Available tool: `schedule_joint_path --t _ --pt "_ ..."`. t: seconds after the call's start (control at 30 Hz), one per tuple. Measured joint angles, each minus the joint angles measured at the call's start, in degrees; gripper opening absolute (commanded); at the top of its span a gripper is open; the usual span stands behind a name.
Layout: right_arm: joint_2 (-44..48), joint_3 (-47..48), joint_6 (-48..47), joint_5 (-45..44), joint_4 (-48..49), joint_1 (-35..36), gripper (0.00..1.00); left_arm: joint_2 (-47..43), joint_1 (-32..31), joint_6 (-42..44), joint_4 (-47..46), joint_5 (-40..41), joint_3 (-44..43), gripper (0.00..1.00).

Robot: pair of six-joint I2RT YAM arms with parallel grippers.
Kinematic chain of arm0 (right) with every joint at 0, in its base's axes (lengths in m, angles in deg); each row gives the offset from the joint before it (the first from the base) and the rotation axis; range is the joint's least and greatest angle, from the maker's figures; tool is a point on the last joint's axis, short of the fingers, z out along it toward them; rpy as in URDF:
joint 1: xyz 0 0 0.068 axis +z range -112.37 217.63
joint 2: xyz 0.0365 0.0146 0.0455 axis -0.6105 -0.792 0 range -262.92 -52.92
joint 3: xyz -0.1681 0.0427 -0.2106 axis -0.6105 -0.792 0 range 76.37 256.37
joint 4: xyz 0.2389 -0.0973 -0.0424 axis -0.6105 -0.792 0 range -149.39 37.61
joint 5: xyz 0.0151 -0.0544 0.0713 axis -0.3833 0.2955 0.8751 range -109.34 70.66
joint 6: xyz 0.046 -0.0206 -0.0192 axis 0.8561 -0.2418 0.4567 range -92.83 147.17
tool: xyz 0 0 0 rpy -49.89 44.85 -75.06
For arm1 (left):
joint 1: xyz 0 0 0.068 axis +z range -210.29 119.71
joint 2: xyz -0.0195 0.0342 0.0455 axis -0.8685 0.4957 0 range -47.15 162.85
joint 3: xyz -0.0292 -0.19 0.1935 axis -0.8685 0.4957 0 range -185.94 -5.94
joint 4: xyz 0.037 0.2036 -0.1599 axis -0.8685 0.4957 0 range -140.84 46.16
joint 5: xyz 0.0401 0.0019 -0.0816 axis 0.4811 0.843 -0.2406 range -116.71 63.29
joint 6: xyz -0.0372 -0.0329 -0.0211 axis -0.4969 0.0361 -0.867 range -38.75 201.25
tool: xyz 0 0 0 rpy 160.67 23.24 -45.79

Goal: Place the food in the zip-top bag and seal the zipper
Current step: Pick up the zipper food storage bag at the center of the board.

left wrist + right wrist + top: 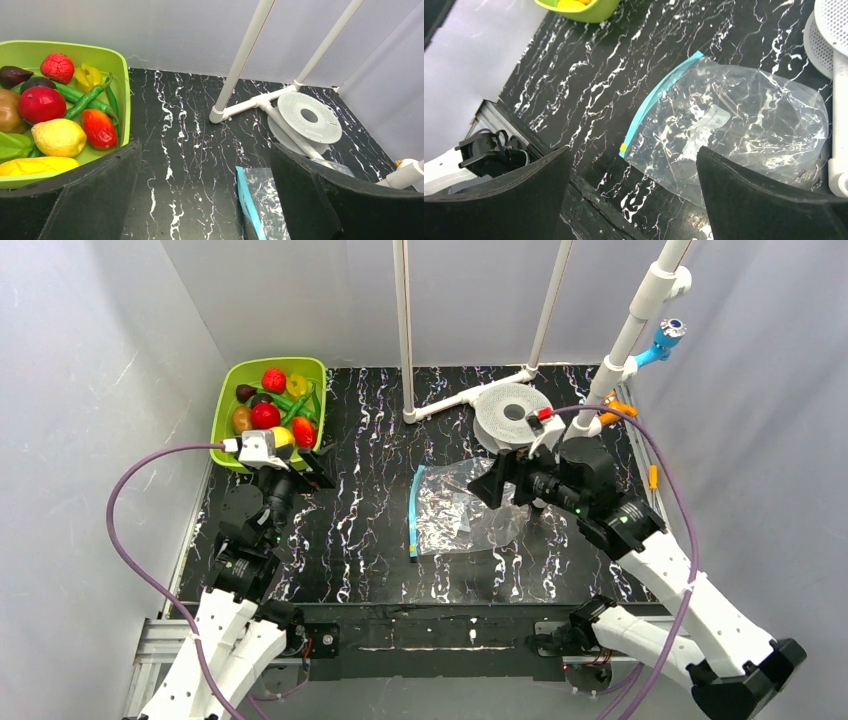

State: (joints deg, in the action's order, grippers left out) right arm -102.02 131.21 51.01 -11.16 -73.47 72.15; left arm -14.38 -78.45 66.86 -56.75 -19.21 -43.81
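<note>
**Hazard check: both grippers empty, bag mouth lying flat**
The left gripper (205, 195) has its fingers apart, with the food (60, 135) ahead and to its left. The right gripper (634, 195) has its fingers apart above the zip-top bag (744, 110), with the zipper (659, 95) on its left. The thin film will likely slide or bunch when pinched, which would block loading.

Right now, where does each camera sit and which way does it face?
Top external: above and behind the arms, looking down on the black marbled table; left gripper and right gripper show, open.
Left wrist: high, facing the far wall past the lime-green plastic tray; its black fingers frame the bottom.
Right wrist: looking down on the clear crinkly zip-top bag; own black fingers below.
Shared: both wrist views catch the light-blue zipper strip.
</note>
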Motion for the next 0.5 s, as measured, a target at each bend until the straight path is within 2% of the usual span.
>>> schedule_joint_path --t 0.3,0.5 --pt "-17.2 10.9 2.1 -7.2 -9.3 4.1 1.00 2.5 -0.4 -0.1 2.4 0.0 -2.3 0.99" --pt "-20.5 10.0 3.3 -13.3 -12.2 9.2 1.00 7.1 -0.4 -0.8 4.0 -1.1 -4.1 1.00"
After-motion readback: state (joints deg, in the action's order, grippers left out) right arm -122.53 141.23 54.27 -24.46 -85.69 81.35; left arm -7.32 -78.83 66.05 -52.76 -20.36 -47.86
